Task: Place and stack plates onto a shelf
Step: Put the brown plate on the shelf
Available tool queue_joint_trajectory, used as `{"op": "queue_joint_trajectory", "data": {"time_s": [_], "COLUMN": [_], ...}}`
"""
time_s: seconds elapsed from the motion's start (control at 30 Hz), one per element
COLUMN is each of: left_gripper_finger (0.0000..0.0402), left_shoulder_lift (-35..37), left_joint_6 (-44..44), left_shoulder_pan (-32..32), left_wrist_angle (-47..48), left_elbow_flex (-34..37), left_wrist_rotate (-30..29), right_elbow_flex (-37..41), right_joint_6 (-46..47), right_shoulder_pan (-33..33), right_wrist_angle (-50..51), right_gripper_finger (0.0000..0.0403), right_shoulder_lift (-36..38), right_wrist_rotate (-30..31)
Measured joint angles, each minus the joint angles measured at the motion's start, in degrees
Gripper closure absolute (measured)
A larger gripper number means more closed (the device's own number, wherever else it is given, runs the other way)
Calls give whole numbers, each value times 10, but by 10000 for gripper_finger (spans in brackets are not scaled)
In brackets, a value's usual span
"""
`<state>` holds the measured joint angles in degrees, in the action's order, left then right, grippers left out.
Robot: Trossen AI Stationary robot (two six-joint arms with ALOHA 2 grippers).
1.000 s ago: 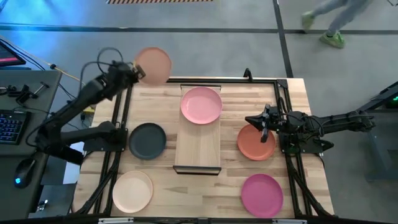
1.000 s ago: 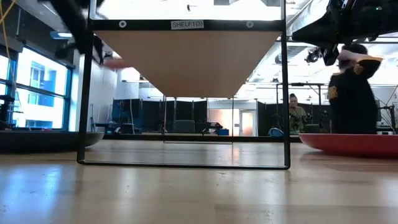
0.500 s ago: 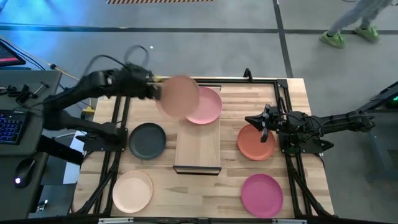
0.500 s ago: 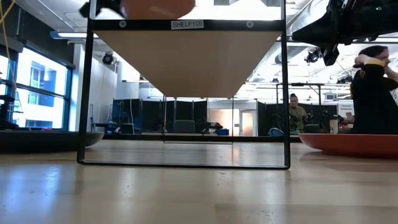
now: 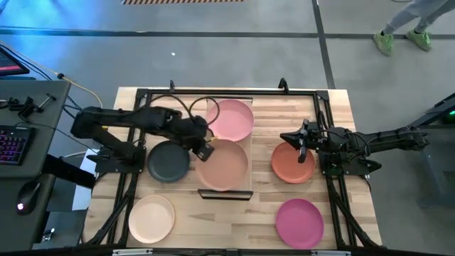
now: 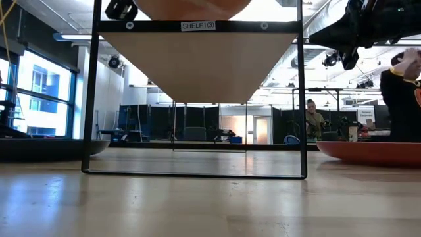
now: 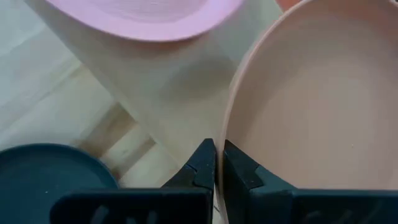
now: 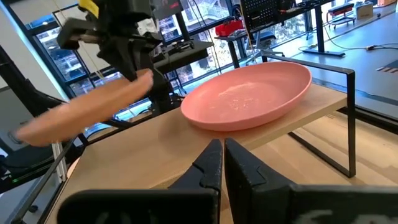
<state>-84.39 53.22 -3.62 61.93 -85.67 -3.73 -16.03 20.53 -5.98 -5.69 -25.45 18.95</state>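
My left gripper (image 5: 204, 148) is shut on the peach-tan plate (image 5: 223, 166), held over the near half of the shelf (image 5: 226, 188). The light pink plate (image 5: 230, 119) rests on its base on the shelf's far half. The dark grey plate (image 5: 169, 161), cream plate (image 5: 151, 218), coral red plate (image 5: 293, 163) and magenta plate (image 5: 299, 222) lie flat on the tabletop. My right gripper (image 5: 302, 147) is shut and empty. It hovers at shelf height above the coral red plate's far edge. My left gripper pinches the peach-tan plate's rim (image 7: 227, 144) between its two fingers, one inside the rim and one outside, on the plate's left side. The fingers come from the table's left. The plate (image 8: 87, 112) is tilted just above the shelf; whether it touches the board I cannot tell.
The shelf stands on thin black legs (image 6: 88, 99) above the table, and black rails (image 5: 138, 135) run along the table's left and right sides. A desk with a keyboard (image 5: 14, 139) stands to the left. People move in the room beyond (image 6: 314, 122).
My left gripper has carried the peach-tan plate from beyond the table's far left corner toward the right and the near edge, to over the shelf's near half. The plate has stayed in the hold. My right arm has kept still.
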Motion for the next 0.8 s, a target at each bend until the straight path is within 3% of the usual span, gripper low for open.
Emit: {"op": "queue_joint_trajectory", "data": {"time_s": [0.5, 0.8], "left_gripper_finger": [401, 377], "left_shoulder_lift": [-54, -70], "left_joint_6": [33, 17], "left_shoulder_pan": [-11, -10], "left_wrist_angle": [3, -1], "left_elbow_flex": [0, 0], "left_wrist_rotate": [-15, -23], "right_elbow_flex": [0, 0], "right_joint_6": [1, 2], "right_shoulder_pan": [0, 0], "right_wrist_angle": [8, 8], "right_gripper_finger": [403, 403], "right_shoulder_lift": [0, 0], "right_wrist_rotate": [0, 0]}}
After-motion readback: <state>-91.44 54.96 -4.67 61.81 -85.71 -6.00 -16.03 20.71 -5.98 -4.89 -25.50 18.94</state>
